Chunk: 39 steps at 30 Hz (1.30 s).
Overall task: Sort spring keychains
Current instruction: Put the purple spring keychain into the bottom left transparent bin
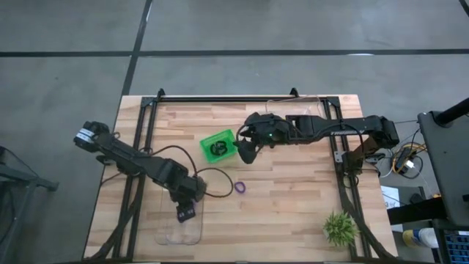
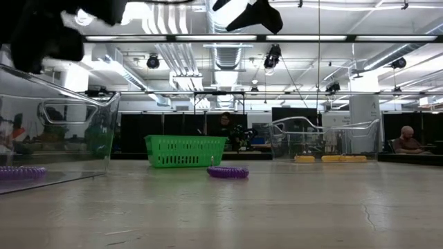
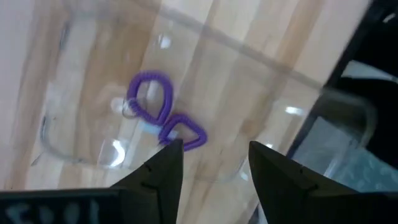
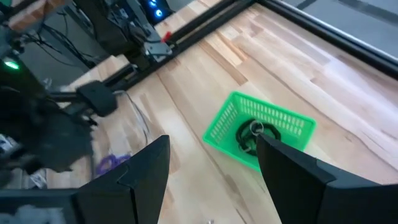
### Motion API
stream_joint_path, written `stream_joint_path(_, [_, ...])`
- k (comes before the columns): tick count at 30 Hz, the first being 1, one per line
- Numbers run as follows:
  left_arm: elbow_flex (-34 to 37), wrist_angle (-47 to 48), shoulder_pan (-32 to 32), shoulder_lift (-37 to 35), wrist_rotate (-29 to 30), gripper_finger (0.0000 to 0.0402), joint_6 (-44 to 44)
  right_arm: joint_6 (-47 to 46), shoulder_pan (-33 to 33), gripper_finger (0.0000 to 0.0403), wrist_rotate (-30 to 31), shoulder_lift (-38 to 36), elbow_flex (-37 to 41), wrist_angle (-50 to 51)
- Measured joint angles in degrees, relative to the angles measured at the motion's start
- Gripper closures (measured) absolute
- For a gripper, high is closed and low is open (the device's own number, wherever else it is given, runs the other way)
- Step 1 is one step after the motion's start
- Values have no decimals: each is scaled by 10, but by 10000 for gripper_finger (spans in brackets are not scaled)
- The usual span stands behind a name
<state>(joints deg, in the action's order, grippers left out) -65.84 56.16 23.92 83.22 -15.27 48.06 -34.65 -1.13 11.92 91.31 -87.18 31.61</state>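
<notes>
Sorting looks partly done. In the high view's lower left, the left end effector (image 1: pixel 185 213) hangs with its fingers spread and empty over the clear bin (image 1: pixel 178 229); its wrist view shows two purple spring keychains (image 3: pixel 163 117) lying inside. Near the frame's centre, the right end effector (image 1: pixel 246 153), fingers parted and empty, hovers beside the green basket (image 1: pixel 218 145), which holds black keychains (image 4: pixel 250 135). One purple keychain (image 1: pixel 239 188) remains on the desk (image 1: pixel 293 198); orange ones are visible in the far clear bin.
</notes>
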Motion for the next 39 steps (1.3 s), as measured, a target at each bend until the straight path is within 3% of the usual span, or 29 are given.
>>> stream_joint_path(6, [-72,25,-9,0,52,228,1,-8,0,170,-3,0,27,8])
stream_joint_path(15, [-190,41,-28,0,159,228,-50,-120,-1,172,-60,0,85,14])
stream_joint_path(22, [-285,23,-52,-1,300,228,-82,-223,-1,177,-91,0,134,13])
stream_joint_path(30, [-386,5,-61,-1,454,227,-141,-184,-15,177,-125,44,133,5])
stream_joint_path(39, [-476,-38,-61,-1,495,227,-204,-179,-22,177,-183,137,106,18])
